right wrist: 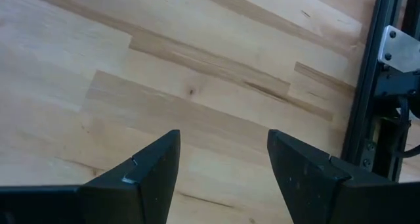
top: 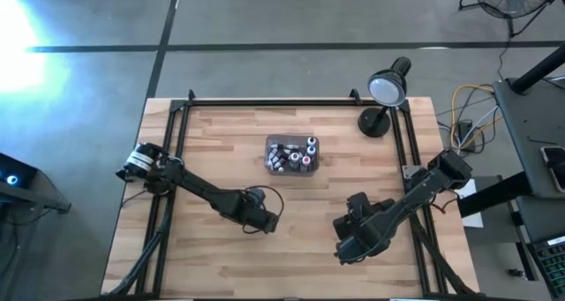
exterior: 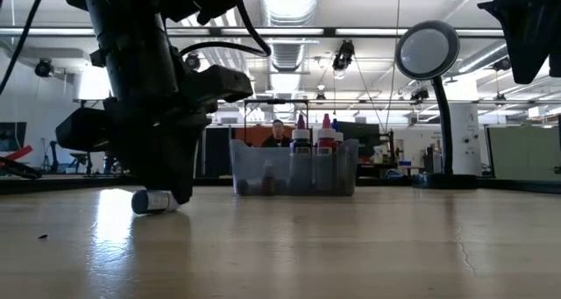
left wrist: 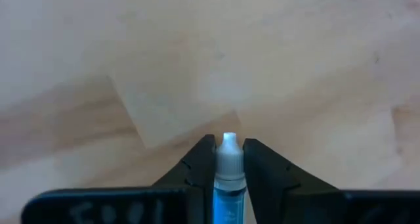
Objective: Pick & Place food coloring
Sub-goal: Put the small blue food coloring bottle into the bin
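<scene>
We see the left gripper (left wrist: 230,178) down low on the wooden table (top: 221,257). Its two dark fingers (left wrist: 193,175) are squeezed against a little blue bottle (left wrist: 229,184) of food coloring. The bottle has a white cap, and the cap pokes out past the fingertips. From the side, we see the bottle (exterior: 153,201) lying right at the table top under the left gripper (exterior: 175,189), with its whitish end sticking out.

From above, the left gripper (top: 261,214) sits near the middle of the table, a bit in front of the clear tray (top: 270,146). The tray holds the other small bottles (top: 296,155), and some of them stand up with their caps on top. From the side, we see pink and dark caps (exterior: 326,121) peeking over the tray's wall (exterior: 254,167).

The right gripper (right wrist: 223,161) hangs over bare wood near the table's right edge, with nothing between its fingers, which stand wide apart. From above, it (top: 350,244) is well apart from the tray.

A round lamp (top: 386,89) stands at the back right corner of the table.
</scene>
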